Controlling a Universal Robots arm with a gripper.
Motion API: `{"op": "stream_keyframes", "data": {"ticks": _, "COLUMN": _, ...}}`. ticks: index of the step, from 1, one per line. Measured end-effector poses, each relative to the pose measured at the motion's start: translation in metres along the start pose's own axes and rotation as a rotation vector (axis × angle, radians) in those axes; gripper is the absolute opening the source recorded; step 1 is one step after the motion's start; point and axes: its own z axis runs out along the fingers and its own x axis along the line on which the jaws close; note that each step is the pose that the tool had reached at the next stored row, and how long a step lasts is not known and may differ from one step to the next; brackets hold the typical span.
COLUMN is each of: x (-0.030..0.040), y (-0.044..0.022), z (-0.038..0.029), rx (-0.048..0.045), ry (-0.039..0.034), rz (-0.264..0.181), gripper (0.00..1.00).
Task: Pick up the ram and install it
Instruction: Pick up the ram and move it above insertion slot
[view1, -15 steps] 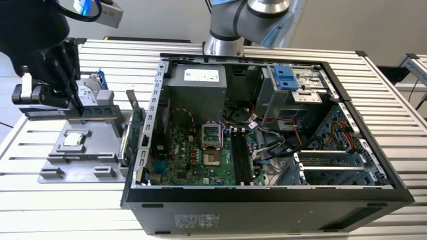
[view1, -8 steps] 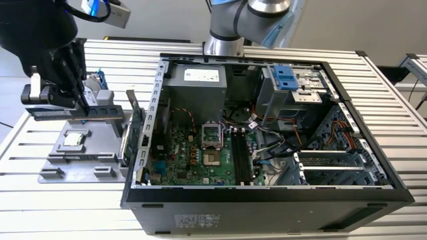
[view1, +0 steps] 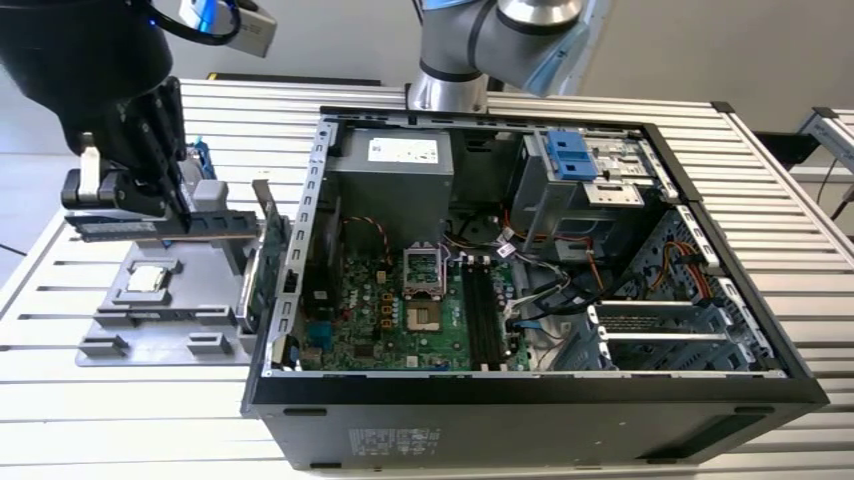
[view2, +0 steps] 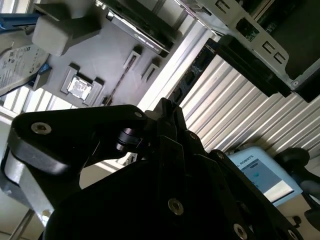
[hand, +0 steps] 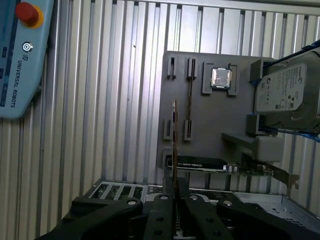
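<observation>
The ram (hand: 174, 140), a thin stick seen edge-on in the first wrist view, is clamped between my gripper's (hand: 175, 192) fingers and hangs above the grey fixture tray (hand: 200, 130). In the exterior view the ram (view1: 200, 226) lies level under the black gripper (view1: 114, 205), over the tray at that view's left and outside the open computer case (view1: 534, 390). The motherboard's long black slots (view1: 481, 310) lie inside the case near its middle, well to the exterior view's right of the gripper.
On the tray (view1: 160, 310) sit a processor chip (view1: 150, 280), a silver hard drive (hand: 287, 95) and an upright green expansion card (view1: 267, 250) next to the case wall. A teach pendant (hand: 20, 55) lies on the slatted table. Cables (view1: 561, 280) crowd the case interior.
</observation>
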Motion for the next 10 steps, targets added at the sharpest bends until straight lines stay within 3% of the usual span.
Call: {"op": "stream_keyframes", "data": {"ticks": 10, "x": 0.0008, "y": -0.0132, "z": -0.0004, "rx": -0.0003, "ry": 0.0001, "rz": 0.000, "gripper": 0.00}}
